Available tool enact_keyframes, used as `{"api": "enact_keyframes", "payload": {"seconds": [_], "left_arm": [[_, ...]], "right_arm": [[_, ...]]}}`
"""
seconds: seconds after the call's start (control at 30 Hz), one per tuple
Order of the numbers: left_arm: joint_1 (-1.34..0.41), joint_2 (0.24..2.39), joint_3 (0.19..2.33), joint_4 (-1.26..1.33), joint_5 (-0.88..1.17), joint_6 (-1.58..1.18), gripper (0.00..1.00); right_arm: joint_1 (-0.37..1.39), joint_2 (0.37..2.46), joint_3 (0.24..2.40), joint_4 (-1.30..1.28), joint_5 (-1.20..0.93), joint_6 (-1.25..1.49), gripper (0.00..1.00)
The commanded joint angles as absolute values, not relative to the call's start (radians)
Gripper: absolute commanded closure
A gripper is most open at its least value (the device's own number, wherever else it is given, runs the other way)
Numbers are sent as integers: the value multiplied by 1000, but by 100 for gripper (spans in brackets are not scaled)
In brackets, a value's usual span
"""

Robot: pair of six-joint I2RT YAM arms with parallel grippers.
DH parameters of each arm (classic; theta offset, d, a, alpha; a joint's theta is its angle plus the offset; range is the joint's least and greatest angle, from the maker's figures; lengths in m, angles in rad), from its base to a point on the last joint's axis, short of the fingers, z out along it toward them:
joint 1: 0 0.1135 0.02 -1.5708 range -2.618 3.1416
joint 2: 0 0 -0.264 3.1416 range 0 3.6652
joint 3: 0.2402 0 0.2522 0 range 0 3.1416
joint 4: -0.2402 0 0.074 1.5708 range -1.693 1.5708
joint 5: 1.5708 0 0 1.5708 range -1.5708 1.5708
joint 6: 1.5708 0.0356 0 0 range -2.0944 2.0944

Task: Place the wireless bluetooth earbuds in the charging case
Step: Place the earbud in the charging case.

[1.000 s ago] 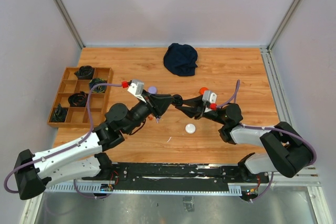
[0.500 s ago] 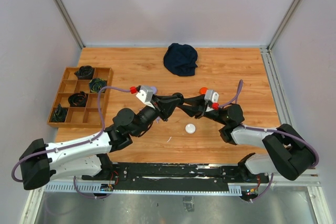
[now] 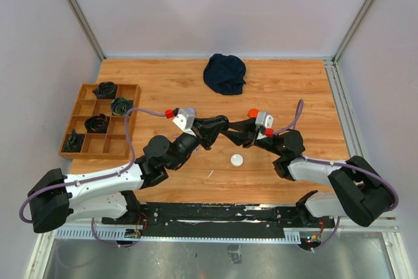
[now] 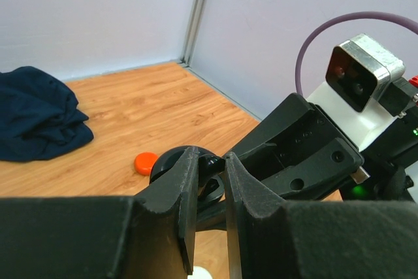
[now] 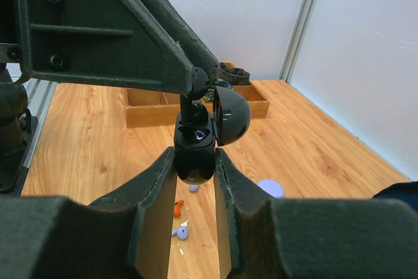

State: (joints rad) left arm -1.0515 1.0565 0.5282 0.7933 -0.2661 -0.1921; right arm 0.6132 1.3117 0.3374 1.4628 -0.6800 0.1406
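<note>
My right gripper (image 5: 194, 161) is shut on a black charging case (image 5: 194, 151) and holds it upright above the table with its lid (image 5: 232, 117) open. My left gripper (image 4: 209, 156) is shut on a black earbud (image 4: 211, 163). In the right wrist view the earbud (image 5: 198, 83) sits right over the case's opening with its stem reaching down into it. In the top view the two grippers meet tip to tip at mid-table, left (image 3: 219, 126) and right (image 3: 230, 134). Loose buds lie on the wood below: one orange (image 5: 177, 207) and two purple (image 5: 182, 230).
A white round case (image 3: 236, 159) lies just in front of the grippers. An orange round case (image 4: 145, 163) and a purple one (image 5: 270, 188) lie nearby. A navy cloth (image 3: 225, 73) sits at the back. A wooden compartment tray (image 3: 98, 129) stands at the left.
My left gripper has swung right with the black earbud and closed the gap to the case in my right gripper. The right arm has barely moved.
</note>
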Motion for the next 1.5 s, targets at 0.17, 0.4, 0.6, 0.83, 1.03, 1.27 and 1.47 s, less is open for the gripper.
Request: {"api": "enact_keyframes", "payload": {"seconds": [0.17, 0.4, 0.6, 0.83, 1.03, 1.27, 1.47], "left_arm": [[-1062, 1086, 518, 849, -280, -155, 94], [-1062, 1096, 518, 850, -270, -159, 93], [-1064, 1080, 499, 845, -277, -157, 93], [-1063, 1087, 492, 830, -255, -160, 93], [-1064, 1084, 495, 802, -238, -133, 93], [-1069, 1086, 501, 772, -229, -109, 93], [-1069, 1086, 513, 753, -263, -128, 86]], "right_arm": [[626, 1287, 360, 1531, -682, 150, 99], [626, 1274, 354, 1532, -675, 145, 99], [626, 1261, 349, 1532, -669, 137, 98], [626, 1255, 348, 1532, -662, 132, 99], [626, 1255, 350, 1531, -661, 132, 98], [626, 1252, 350, 1532, -657, 130, 98], [625, 1252, 350, 1534, -657, 132, 98]]}}
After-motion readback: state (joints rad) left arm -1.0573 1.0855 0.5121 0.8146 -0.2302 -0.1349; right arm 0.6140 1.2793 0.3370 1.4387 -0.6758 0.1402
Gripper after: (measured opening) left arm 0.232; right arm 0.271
